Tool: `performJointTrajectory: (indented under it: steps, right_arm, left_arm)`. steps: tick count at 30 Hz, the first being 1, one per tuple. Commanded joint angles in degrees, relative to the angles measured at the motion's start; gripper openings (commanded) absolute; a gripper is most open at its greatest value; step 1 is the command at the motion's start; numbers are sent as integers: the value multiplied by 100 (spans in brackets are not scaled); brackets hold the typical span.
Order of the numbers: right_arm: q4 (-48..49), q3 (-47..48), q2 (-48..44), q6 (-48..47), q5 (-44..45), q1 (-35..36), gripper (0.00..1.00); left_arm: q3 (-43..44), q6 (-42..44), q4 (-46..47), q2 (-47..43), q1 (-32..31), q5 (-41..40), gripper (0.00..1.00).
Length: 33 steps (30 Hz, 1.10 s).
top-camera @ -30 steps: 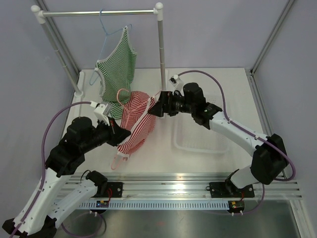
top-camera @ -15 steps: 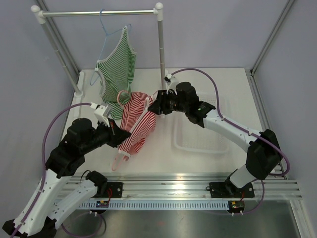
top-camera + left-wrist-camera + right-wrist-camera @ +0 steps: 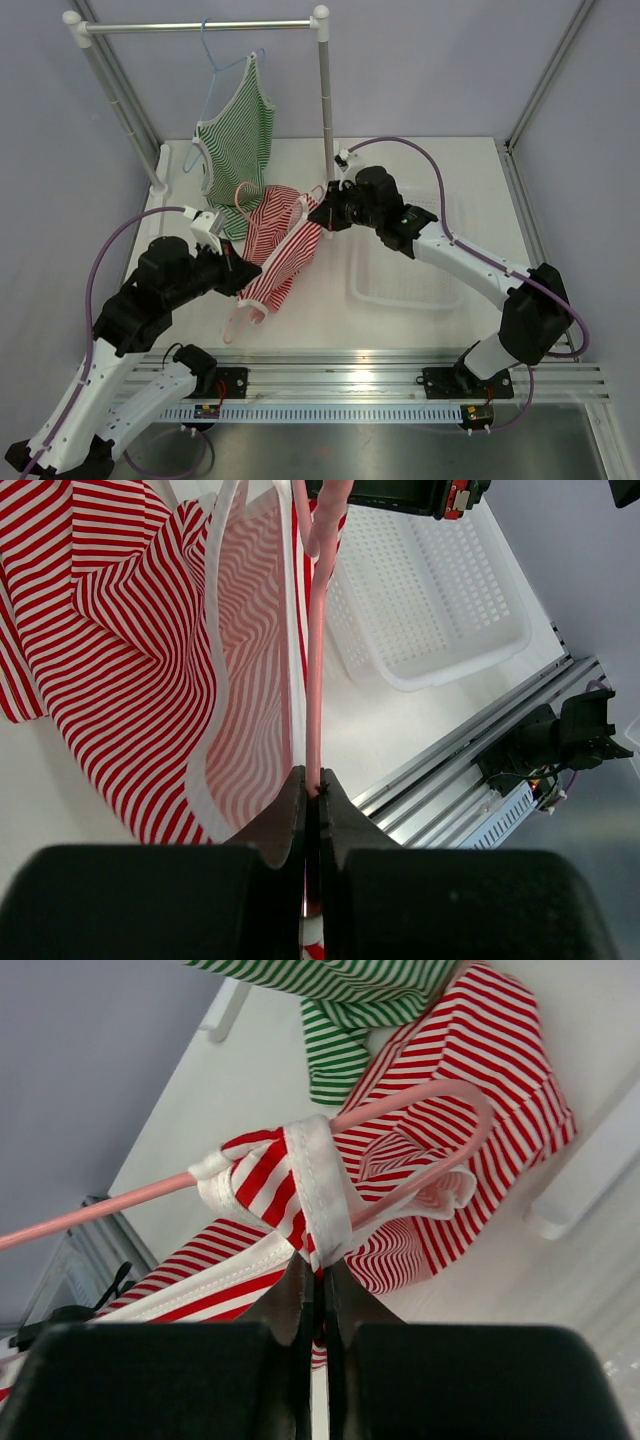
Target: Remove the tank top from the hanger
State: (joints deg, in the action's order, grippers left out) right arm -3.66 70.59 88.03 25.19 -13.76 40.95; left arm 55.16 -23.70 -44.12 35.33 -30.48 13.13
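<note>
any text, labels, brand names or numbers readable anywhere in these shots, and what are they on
None readable in any view.
red striped tank top: stripes only, no print or tag showing.
white basket: plain mesh, no label.
small circuit board: any marking too small to read.
left claw on the pink hanger and right claw on the tank top: bare black, no lettering.

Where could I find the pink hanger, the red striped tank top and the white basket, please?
pink hanger (image 3: 317,660): left wrist view, its straight bar.
red striped tank top (image 3: 283,262): top external view, its body fabric.
white basket (image 3: 430,580): left wrist view, its bare mesh floor.
</note>
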Motion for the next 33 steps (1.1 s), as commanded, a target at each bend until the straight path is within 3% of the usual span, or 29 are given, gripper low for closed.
performJointTrajectory:
  steps: [1, 5, 15, 21, 26, 33]
  right_arm:
    - [-371, 183, -251, -286, 1040, -8, 0]
    - [-960, 648, -84, -313, 1701, -236, 0]
    - [-1242, 1106, 311, 179, 1403, -1088, 0]
    - [-1814, 1827, 988, 135, 499, -1247, 0]
    - [-998, 1178, 470, 372, -722, -1221, 0]
    - [-943, 1124, 48, 320, -1209, -1247, 0]
  left_arm:
    - [355, 138, 62, 0, -19, -20, 0]
    - [408, 191, -53, -17, -19, -12, 0]
    - [391, 243, -299, -123, -19, 164, 0]
    - [303, 235, -54, -316, -19, 612, 0]
    - [329, 217, 500, -290, -19, 901, 0]
    - [679, 349, 1054, 263, -19, 990, 0]
